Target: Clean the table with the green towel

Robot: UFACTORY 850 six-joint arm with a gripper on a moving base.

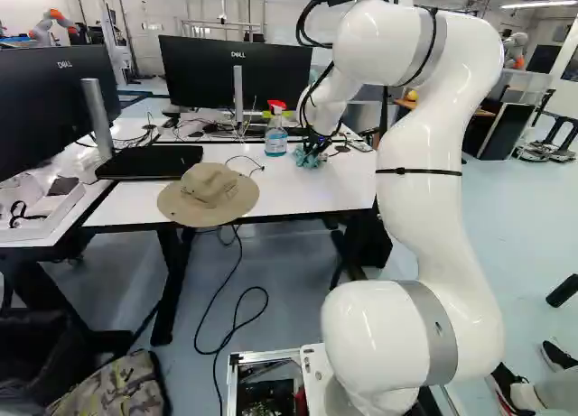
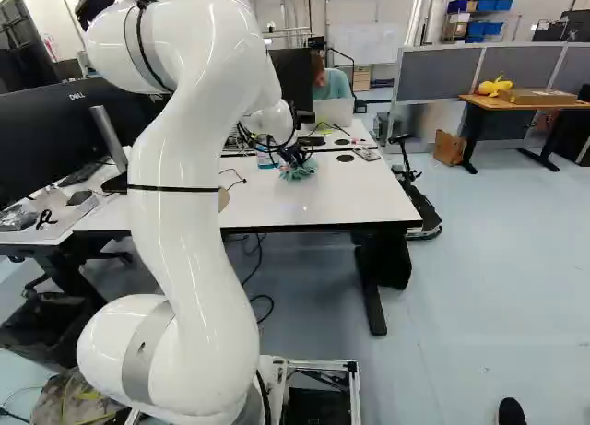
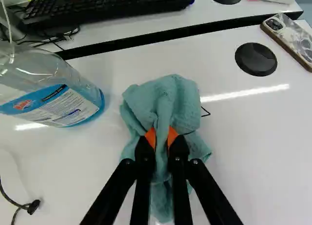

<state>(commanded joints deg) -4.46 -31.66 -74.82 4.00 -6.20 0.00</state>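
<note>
The gripper (image 3: 162, 137) is clamped on the gathered green towel (image 3: 176, 95), whose long axis runs roughly along the gripper's reach (a sideways wipe seems apt). Right of centre in the left base view, the towel lies on the table (image 1: 316, 189), just right of the spray bottle (image 1: 276, 142).

A robotics lab with an office side: a white robot arm (image 1: 429, 208) rises before a table (image 1: 302, 195), and another robot (image 1: 54, 23) shows at the left base view's upper left. Beyond the table's far edge are a monitor (image 1: 203, 73) and keyboard (image 3: 105, 8); grey partitions (image 2: 438, 77) divide the room.
</note>
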